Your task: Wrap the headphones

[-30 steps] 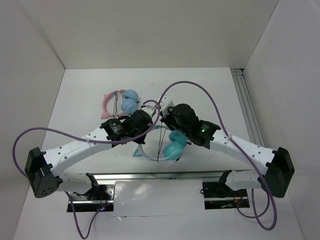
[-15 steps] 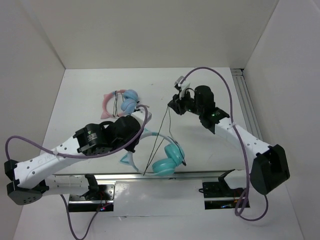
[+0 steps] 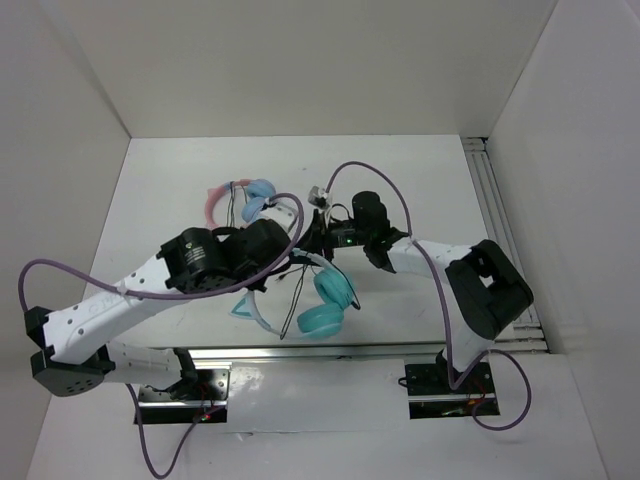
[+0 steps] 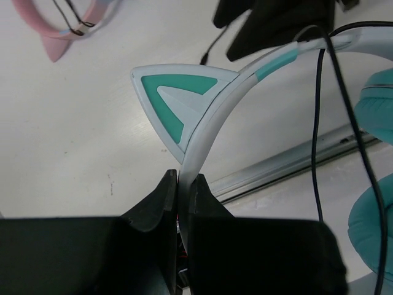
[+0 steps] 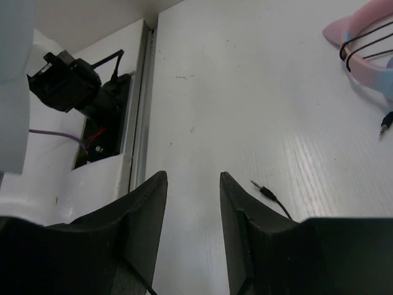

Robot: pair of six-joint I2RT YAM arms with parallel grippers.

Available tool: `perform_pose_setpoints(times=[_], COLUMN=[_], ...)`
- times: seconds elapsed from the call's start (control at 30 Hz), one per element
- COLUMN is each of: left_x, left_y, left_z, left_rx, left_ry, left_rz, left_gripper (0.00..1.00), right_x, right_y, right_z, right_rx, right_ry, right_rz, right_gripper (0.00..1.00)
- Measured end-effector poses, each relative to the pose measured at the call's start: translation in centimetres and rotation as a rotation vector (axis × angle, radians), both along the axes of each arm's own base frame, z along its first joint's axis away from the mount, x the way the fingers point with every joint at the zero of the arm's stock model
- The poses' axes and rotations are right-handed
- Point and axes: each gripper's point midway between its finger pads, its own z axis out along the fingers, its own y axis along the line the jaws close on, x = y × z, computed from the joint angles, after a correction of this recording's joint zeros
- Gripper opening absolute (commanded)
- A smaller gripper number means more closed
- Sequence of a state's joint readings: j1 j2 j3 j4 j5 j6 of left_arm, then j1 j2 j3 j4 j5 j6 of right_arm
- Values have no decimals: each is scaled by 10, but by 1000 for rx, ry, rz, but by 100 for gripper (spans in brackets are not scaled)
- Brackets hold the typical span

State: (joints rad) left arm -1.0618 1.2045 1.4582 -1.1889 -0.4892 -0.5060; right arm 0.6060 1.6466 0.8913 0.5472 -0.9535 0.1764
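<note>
Right fingers (image 5: 138, 233) back beside headphones (image 3: 320, 320), left fingers (image 4: 153, 212) pinching headband (image 4: 215, 117)

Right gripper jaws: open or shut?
Open. The right wrist view shows the right gripper with its jaws apart, and only bare table shows in the gap between them.
</note>
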Motion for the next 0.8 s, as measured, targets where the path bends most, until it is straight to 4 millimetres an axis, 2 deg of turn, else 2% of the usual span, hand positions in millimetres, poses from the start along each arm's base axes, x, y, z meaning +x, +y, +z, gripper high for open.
perform_pose_setpoints(times=[0.03,0.07,0.1,0.17,0.3,0.43,0.5,0.63,0.8], left_x=[4,7,10,13,12,15,18,22,27], left_y=[1,2,3,6,12,17,20,26,34], left_z=[2,3,4,6,14,21,24,33,43], left_rx=[20,35,47,54,45,19,12,-20,-67], left_ry=[-2,-5,-8,-8,-7,-8,-11,-22,-35], left_rz=[33,55,79,112,147,192,211,251,291], left_gripper=[0,0,0,0,0,0,0,0,0], right_x=[-1,0,5,17,35,50,53,41,17], right_y=[-1,-3,-6,-16,-53,-84,-91,-92,-94], right_z=[-3,-7,-10,-18,-28,-15,-9,-15,-47], right_rx=[0,-3,-8,-13,-20,31,50,57,19], right_ry=[7,11,15,11,16,-19,-32,-26,35], right_rz=[-3,-18,-49,-139,-331,-461,-479,-452,-440], right_gripper=[47,58,60,70,70,71,71,71,71])
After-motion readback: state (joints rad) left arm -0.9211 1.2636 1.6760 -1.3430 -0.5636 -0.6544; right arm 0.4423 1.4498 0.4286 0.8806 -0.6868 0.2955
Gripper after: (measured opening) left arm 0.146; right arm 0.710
